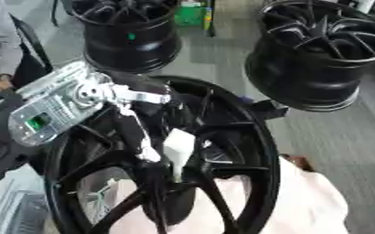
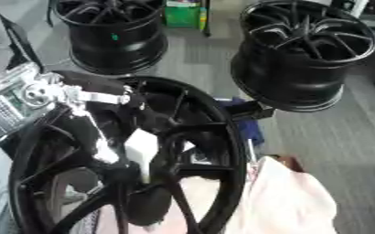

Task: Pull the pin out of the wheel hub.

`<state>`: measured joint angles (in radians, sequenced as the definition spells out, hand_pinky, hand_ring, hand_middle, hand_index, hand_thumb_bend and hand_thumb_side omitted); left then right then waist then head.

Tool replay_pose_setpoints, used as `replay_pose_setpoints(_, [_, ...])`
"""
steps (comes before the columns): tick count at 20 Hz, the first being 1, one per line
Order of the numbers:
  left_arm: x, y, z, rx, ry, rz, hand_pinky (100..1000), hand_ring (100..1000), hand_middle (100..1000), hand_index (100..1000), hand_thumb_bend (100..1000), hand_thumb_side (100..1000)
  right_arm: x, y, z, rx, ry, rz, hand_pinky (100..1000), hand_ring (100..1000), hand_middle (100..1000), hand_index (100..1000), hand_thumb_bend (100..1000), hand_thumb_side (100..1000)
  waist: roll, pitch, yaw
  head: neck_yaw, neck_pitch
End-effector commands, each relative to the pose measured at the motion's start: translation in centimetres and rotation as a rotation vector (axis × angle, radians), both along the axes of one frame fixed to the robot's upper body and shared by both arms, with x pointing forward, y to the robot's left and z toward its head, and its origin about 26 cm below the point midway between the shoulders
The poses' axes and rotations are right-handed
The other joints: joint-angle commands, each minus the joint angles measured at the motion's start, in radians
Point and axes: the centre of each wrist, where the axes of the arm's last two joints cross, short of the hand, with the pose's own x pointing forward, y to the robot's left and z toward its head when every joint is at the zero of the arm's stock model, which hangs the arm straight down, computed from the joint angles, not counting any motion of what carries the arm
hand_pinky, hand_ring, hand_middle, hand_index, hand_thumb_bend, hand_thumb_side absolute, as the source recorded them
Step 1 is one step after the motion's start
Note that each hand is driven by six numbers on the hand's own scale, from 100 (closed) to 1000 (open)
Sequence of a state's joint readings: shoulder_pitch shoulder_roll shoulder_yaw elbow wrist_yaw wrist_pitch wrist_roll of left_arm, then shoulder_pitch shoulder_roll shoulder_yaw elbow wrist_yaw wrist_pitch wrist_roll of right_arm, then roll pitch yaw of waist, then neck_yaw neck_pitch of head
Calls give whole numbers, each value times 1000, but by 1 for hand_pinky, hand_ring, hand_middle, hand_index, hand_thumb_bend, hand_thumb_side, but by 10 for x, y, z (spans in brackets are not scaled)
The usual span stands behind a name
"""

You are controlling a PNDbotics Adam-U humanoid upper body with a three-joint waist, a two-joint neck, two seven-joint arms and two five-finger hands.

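Both views are soft and slightly blurred throughout, with no crisp edges. Even, diffuse light falls from overhead. Dull highlights streak the black spokes of the near wheel hub (image 1: 222, 151), and the silver wrist of the left hand (image 1: 78, 98) glares pale. The grey floor (image 1: 343, 137) looks washed out, shadows faint.

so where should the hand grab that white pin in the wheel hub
Grip the white pin on its wide upper part, which stands clear above the wheel hub; the narrow lower end sinks among the spokes. Come from above left, where the left hand already reaches down beside it.
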<state>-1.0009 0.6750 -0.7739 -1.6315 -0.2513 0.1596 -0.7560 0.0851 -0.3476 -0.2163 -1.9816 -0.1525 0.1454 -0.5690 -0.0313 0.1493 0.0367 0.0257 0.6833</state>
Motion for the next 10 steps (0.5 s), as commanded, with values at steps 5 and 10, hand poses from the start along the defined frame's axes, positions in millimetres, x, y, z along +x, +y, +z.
replay_pose_setpoints(5, [1, -3, 2, -4, -3, 0, 813, 794, 687, 842, 456, 283, 0, -1, 10, -9, -37, -3, 698, 671, 701, 746, 100, 756, 2, -7, -4, 1, -20])
replay_pose_setpoints(10, [1, -5, 1, -9, 9, -3, 809, 781, 662, 827, 428, 277, 0, -1, 10, -5, -39, -6, 699, 672, 701, 747, 100, 757, 2, -5, -6, 7, -21])
